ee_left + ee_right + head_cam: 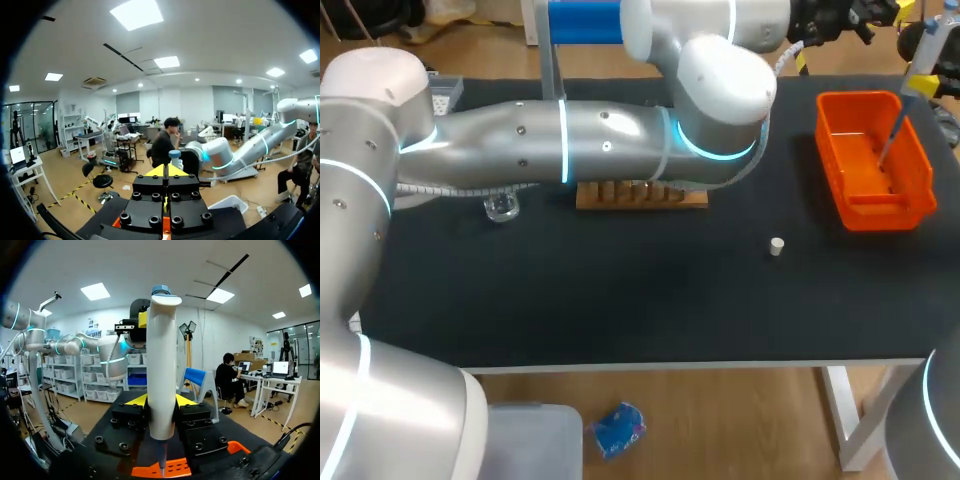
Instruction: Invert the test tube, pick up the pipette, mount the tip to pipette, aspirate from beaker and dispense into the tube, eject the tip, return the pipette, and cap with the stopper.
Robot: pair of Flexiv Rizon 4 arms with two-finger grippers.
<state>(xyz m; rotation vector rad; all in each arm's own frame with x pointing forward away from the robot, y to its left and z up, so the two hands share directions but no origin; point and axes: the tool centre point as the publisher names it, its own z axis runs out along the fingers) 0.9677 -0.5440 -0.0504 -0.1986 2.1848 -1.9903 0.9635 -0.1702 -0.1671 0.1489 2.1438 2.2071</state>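
the right gripper point(161, 400) is clamped on the white pipette point(162, 340), whose tip hangs over the orange bin point(918, 185) at the counter's point(620, 290) far right corner. the left gripper point(169, 171) has its fingers drawn together on nothing, held up off the counter. the stopper point(777, 246) lies alone mid-counter, well apart from the wooden rack point(640, 194) and the glass beaker point(502, 207).

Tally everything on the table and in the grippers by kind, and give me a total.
orange bin: 1
wooden rack: 1
glass beaker: 1
white stopper: 1
pipette: 1
grey tray: 1
blue-topped stand: 1
Total: 7
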